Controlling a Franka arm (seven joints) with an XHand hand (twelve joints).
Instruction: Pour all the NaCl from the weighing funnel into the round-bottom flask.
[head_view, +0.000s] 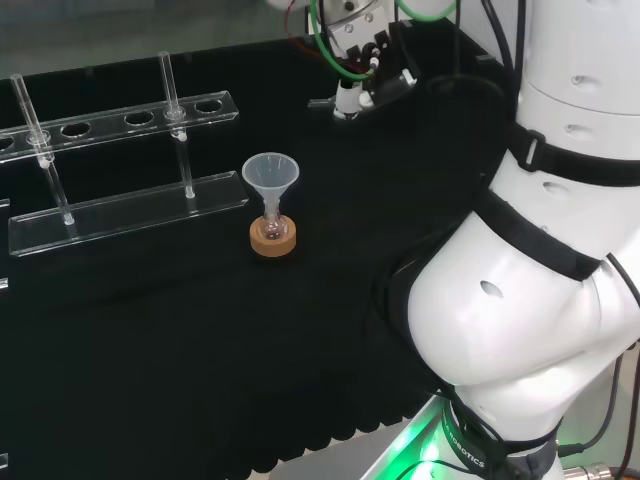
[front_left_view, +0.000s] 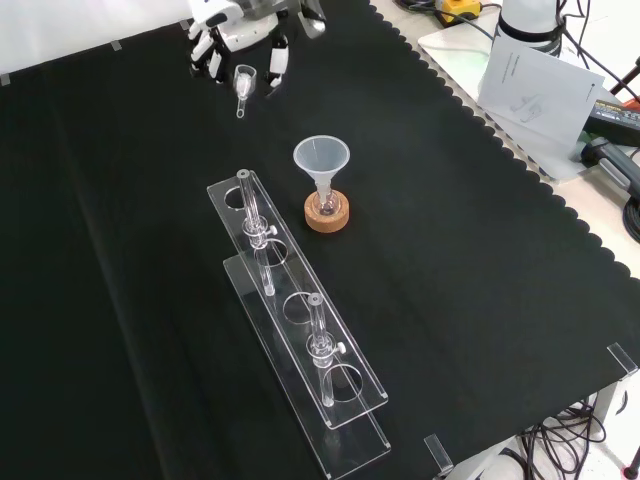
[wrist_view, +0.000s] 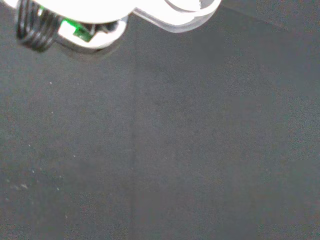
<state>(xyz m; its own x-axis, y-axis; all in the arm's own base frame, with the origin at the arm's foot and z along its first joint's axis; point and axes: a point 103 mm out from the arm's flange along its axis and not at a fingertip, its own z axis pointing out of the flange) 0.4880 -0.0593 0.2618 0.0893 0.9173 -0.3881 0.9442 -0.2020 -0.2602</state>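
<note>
A small round-bottom flask (front_left_view: 326, 202) stands on a cork ring (front_left_view: 327, 215) in the middle of the cloth, with a clear plastic funnel (front_left_view: 321, 157) in its neck. In the head view the funnel (head_view: 270, 174) and cork ring (head_view: 272, 240) stand left of the arm. The small clear weighing funnel (front_left_view: 243, 82) is held above the cloth at the far end in the front view. The hand (front_left_view: 232, 25) hangs over it, its fingers (front_left_view: 275, 68) pointing down on either side and holding it. The hand (head_view: 355, 75) sits at the top of the head view. A blurred white part of the hand (wrist_view: 165, 10) shows in the wrist view.
A clear acrylic tube rack (front_left_view: 300, 330) with two upright glass tubes lies in front of the flask in the front view; in the head view the rack (head_view: 120, 170) is to the left. Papers and cables (front_left_view: 540, 70) lie beyond the cloth's scalloped edge.
</note>
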